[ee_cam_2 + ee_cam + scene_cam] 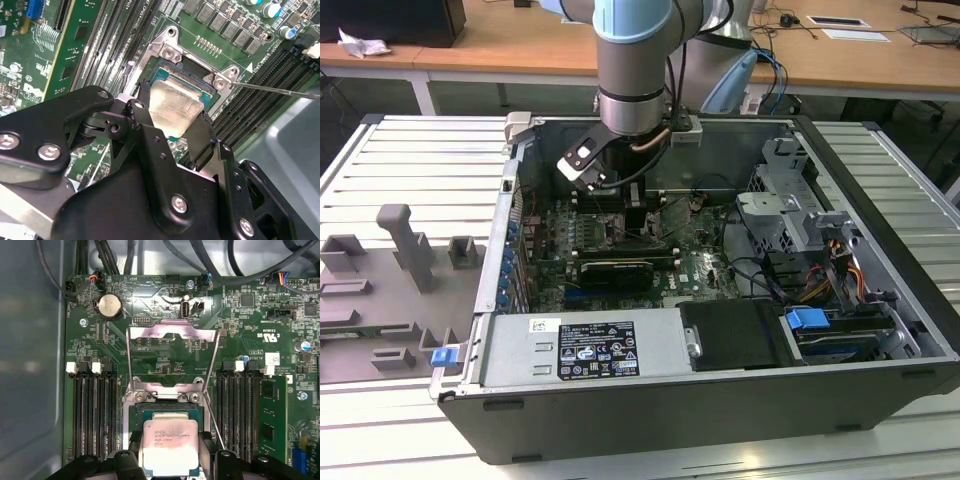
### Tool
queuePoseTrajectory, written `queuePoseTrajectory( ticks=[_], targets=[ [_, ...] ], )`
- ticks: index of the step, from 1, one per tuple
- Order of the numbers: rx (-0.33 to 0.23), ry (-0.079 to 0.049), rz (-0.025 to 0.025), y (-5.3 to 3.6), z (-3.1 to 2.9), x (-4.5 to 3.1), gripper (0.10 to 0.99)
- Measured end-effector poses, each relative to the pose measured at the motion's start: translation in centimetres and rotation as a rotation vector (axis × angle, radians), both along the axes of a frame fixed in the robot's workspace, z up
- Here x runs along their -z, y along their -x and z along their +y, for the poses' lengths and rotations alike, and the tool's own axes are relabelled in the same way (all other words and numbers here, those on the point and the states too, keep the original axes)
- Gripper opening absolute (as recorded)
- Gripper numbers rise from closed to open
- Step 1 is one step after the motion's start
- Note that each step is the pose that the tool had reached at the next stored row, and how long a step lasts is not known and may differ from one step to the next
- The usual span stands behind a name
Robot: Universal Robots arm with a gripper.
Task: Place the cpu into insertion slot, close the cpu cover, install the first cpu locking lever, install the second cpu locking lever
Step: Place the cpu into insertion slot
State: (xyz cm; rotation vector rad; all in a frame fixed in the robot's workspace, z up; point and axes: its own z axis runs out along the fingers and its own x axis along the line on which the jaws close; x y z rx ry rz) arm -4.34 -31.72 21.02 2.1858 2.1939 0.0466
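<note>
The cpu point(170, 445) is a flat square with a dull silver top and a green edge. The gripper point(172, 120) is clamped on it, with a black finger point(142, 107) on each of two opposite sides. The cpu is right over the slot point(165, 390); whether it is seated I cannot tell. The cover point(172, 332) is open, with thin levers point(129, 360) at its sides. Memory slots point(95, 410) lie on both sides.

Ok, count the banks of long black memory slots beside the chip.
2. One bank sits on one side of the chip, which the claw grips; the other bank sits on the opposite side. Both run behind the claw, so their ends may be hidden.
</note>
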Motion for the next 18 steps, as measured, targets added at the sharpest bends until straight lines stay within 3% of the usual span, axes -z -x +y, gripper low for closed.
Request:
queuePoseTrajectory(
  ticks=[8,14,15,18],
  targets=[
    [0.019,0.0,0.0001,-0.03,0.12,0.82,0.529],
    [0.019,0.0,0.0001,-0.03,0.12,0.83,0.529],
    [0.019,0.0,0.0001,-0.03,0.12,0.83,0.6],
    [0.019,0.0,0.0001,-0.03,0.13,0.8,0.667]
  ],
)
